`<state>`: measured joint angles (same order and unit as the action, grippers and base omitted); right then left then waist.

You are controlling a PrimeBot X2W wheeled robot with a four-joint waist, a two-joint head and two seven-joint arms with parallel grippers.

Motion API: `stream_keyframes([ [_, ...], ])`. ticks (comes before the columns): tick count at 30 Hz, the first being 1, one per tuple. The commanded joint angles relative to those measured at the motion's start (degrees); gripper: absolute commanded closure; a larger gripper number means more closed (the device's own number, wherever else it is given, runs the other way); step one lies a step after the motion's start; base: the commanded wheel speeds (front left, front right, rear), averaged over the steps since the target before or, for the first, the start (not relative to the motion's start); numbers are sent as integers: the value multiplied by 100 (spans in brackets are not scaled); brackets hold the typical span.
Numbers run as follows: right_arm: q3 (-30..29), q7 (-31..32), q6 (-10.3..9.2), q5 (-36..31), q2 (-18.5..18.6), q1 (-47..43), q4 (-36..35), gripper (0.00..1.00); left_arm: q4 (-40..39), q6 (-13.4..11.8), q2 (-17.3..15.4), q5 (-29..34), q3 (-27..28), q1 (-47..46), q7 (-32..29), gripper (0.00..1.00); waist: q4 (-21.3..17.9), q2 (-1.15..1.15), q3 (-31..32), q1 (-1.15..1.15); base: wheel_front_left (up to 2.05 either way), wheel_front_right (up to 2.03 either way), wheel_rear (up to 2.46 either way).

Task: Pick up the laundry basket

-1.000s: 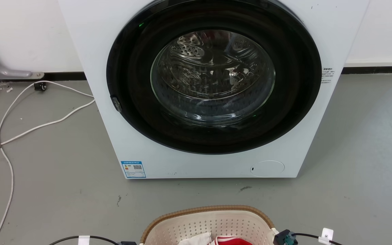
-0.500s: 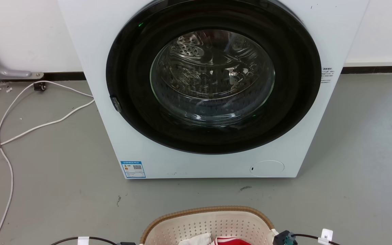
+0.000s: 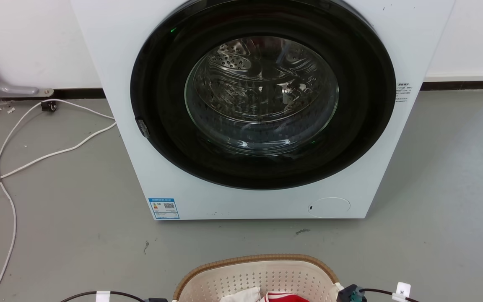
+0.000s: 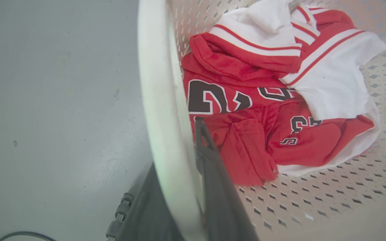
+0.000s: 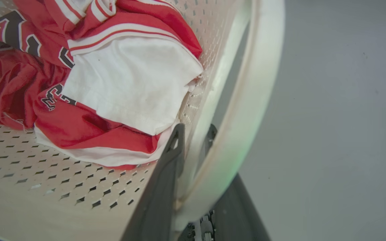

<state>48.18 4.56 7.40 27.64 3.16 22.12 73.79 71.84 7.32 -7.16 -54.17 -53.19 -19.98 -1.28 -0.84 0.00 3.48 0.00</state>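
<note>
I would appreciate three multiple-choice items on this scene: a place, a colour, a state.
1. Where is the basket? A) before the washer B) atop it C) behind it
2. The clothes are: A) blue and grey B) red and white C) green and black
3. The washer's door is: A) wide open B) shut C) taken off
Answers: 1 A: it shows nearer the camera than the washer's front. 2 B: red and white fabric lies in the basket. 3 B: the glass sits flush in its ring.
</note>
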Motion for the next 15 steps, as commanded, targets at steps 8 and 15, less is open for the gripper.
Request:
stream_keyframes([
  [8, 114, 21, 16, 38, -3, 24, 0, 100, -27, 24, 0, -80, -113, -137, 90, 100, 12, 0, -8, 0, 0, 0, 0],
  [15, 164, 33, 16, 78, 8, 28, 1, 100, -11, 24, 8, -148, -179, -149, 115, 100, 20, 0, -10, 0, 0, 0, 0],
])
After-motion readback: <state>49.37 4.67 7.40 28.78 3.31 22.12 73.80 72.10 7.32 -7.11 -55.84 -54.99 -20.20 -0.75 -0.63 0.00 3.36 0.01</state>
